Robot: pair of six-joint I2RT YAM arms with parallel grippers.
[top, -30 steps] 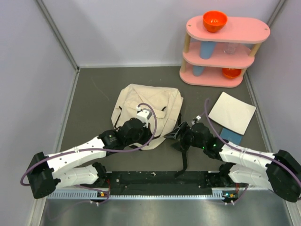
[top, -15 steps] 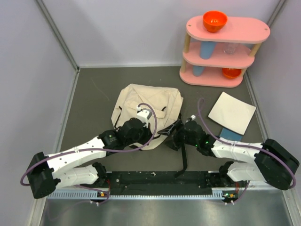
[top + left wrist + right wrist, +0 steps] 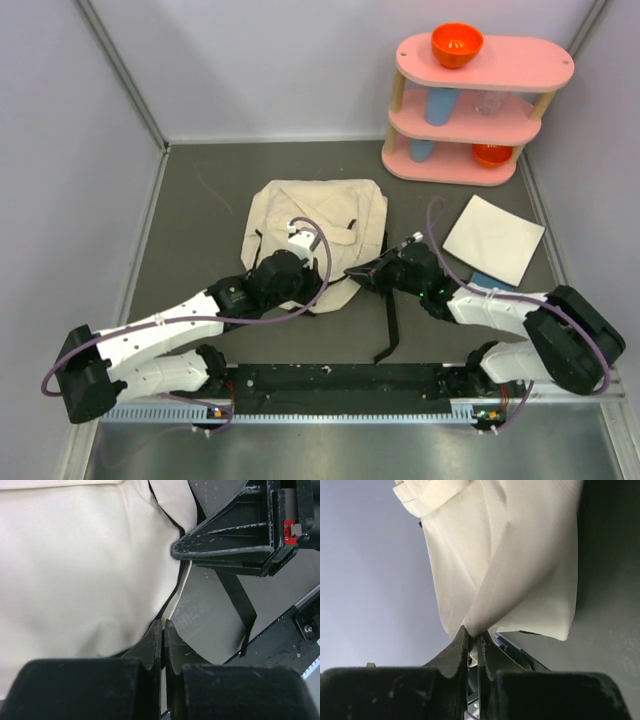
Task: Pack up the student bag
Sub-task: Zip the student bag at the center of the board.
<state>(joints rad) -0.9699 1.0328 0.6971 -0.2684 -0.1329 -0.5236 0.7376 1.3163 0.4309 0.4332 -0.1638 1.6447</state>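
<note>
The student bag (image 3: 318, 215) lies flat on the table (image 3: 200, 230). Its long axis runs from the arms' side toward the far wall; which end holds the opening cannot be told. The left gripper (image 3: 163, 630) has its fingers pressed together on the bag's near edge. The right gripper (image 3: 471, 639) is clamped on a cream fold at the near right corner. A black strap (image 3: 390, 325) trails nearward just beside the right fingers. Beyond them to the right a white sheet (image 3: 493, 240) lies over a blue sheet (image 3: 490, 287), and a pink shelf (image 3: 480, 100) stands farther off.

Table (image 3: 190, 230) lies open left of student bag (image 3: 315, 215); shelf (image 3: 480, 110) blocks far right.
</note>
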